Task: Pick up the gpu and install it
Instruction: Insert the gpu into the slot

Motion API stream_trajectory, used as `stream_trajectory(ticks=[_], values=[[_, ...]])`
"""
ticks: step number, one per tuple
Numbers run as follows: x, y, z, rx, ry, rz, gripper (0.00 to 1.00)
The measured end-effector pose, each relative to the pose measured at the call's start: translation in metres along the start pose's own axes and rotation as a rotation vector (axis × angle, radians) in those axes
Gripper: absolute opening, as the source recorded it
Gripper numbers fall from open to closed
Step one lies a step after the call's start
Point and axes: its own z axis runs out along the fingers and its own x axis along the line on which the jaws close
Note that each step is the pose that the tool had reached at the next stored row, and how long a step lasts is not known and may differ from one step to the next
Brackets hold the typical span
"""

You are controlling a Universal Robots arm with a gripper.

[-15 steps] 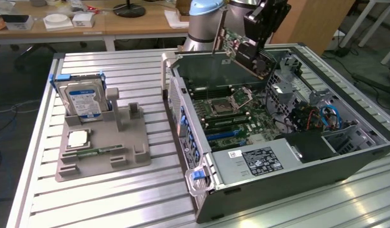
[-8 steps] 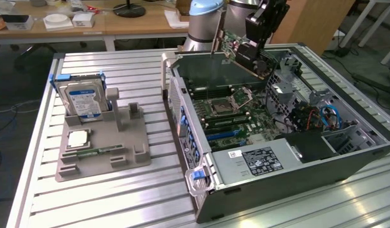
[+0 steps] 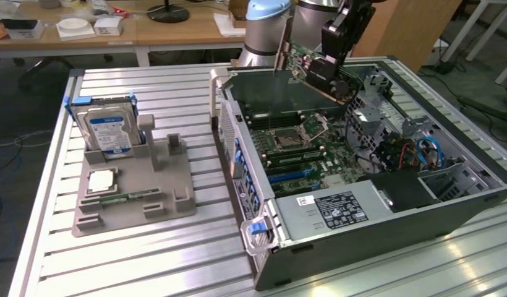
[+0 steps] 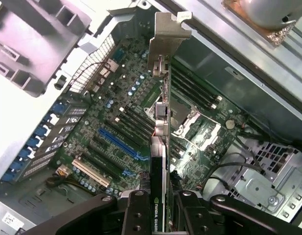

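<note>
Between black fingers (image 4: 136, 215), flat green gpu (image 3: 302, 60)

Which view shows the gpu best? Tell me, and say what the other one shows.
The exterior view: the gpu shows its broad face, green board and black cooler, above the open computer case. The wrist view sees it edge-on, silver bracket farthest out, clamped between the fingers over the motherboard.

A ribbed silver aluminium surface (image 3: 154, 260) stands on grey floor (image 3: 14, 111); behind it, a long light wooden desk (image 3: 196, 29) carries small white boxes (image 3: 76, 28).
</note>
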Motion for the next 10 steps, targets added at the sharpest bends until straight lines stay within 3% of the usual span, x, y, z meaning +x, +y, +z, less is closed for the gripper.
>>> stream_trajectory(ticks=[10], values=[[0.0002,-0.0003,0.0032,-0.0056,0.0054,-0.155,0.25]])
